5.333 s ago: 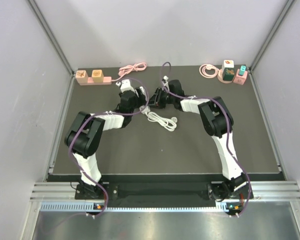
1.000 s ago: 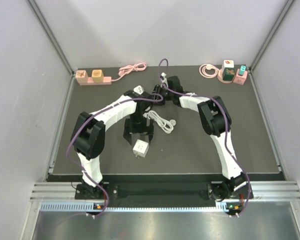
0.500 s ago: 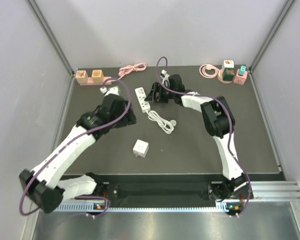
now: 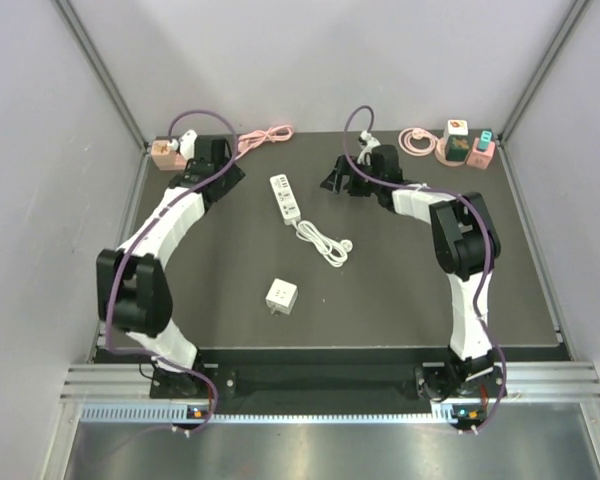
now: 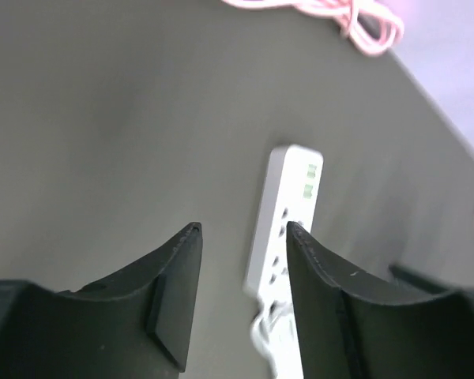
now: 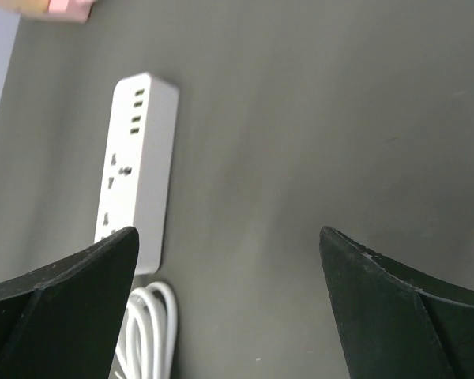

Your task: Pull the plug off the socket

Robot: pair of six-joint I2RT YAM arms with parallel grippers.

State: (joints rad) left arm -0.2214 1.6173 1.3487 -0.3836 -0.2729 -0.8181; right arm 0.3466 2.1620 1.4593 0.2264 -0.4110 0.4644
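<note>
The socket, a white power strip point(image 4: 285, 198), lies flat on the dark mat with its coiled white cord point(image 4: 325, 243) trailing to the front right. The plug, a white cube adapter point(image 4: 281, 296), lies alone on the mat nearer the front, apart from the strip. My left gripper point(image 4: 228, 175) is at the back left, away from both, its jaws partly apart with nothing between them point(image 5: 242, 229); the strip point(image 5: 288, 225) shows beyond them. My right gripper point(image 4: 338, 181) hovers just right of the strip, open wide and empty point(image 6: 227, 233), with the strip point(image 6: 138, 170) and cord point(image 6: 146, 332) at its left.
A pink power strip with two orange adapters point(image 4: 177, 152) and its pink cord point(image 4: 265, 138) lie at the back left, close to my left wrist. A pink socket block with adapters point(image 4: 465, 146) and a pink coil point(image 4: 415, 140) sit at the back right. Grey walls enclose the mat.
My left arm swung from the mat's middle to the back left corner, its jaws narrowing. The right gripper opened and drew away to the right of the strip. The plug stayed put.
</note>
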